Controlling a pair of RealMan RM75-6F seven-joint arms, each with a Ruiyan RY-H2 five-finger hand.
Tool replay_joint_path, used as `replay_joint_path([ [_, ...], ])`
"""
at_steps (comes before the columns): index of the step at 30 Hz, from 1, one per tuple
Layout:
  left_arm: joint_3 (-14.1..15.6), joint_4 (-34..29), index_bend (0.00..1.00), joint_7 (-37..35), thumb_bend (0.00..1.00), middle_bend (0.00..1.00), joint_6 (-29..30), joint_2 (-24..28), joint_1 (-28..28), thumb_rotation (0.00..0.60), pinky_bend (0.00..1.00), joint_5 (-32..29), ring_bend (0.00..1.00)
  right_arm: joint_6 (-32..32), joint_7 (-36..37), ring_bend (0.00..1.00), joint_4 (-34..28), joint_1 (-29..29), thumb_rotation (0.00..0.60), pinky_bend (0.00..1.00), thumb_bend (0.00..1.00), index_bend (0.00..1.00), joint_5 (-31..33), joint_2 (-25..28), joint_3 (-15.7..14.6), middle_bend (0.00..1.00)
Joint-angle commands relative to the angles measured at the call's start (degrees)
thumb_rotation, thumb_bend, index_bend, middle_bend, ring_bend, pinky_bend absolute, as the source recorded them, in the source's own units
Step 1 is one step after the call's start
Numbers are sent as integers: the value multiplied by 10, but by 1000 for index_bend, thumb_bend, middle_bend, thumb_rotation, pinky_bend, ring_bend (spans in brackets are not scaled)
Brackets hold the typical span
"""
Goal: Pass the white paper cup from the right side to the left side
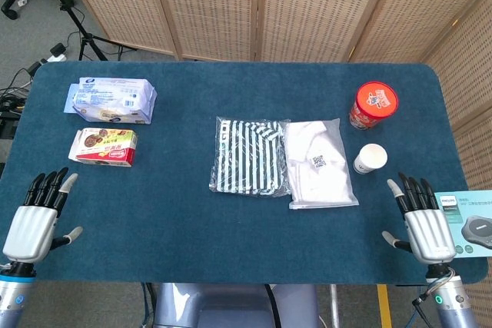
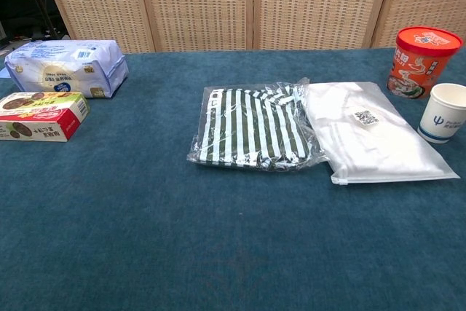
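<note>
The white paper cup (image 1: 370,158) (image 2: 444,112) stands upright on the right side of the blue table, just in front of a red noodle tub. My right hand (image 1: 420,219) hovers at the table's near right edge, fingers spread, a short way nearer than the cup and holding nothing. At the near left edge my left hand (image 1: 37,215) is likewise open and empty. Neither hand shows in the chest view.
A red instant-noodle tub (image 1: 373,104) stands behind the cup. Two bagged garments, striped (image 1: 247,156) and white (image 1: 319,163), lie mid-table. On the left are a tissue pack (image 1: 112,100) and a snack box (image 1: 105,147). A boxed device (image 1: 470,223) lies at the right edge.
</note>
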Motion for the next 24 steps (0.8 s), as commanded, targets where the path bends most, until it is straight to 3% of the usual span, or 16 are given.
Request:
replay_joint_path([
  [1,1,-1,0,0,0,0,1,0,0,600,0,2,0,-32,-33,0,-27,23,600,0,53,0,18,13,17,0],
  [5,4,-2,0,-3,0,0,3,0,1,600,0,8,0,-122,-75,0,-76,81,600,0,53,0,96,44,65,0],
  [10,5,-3,0,-2,0,0,4,0,2,600,0,10,0,-206,-99,0,-81,136,600,0,100,0,195,54,101,0],
  [16,4,-1,0,-1,0,0,-1,0,0,600,0,6,0,-290,-129,0,-41,197,600,0,114,15,304,52,122,0],
  [24,3,1,0,5,0,0,-11,-5,-3,600,0,-1,0,-341,-167,0,11,254,600,0,111,16,403,39,116,0],
])
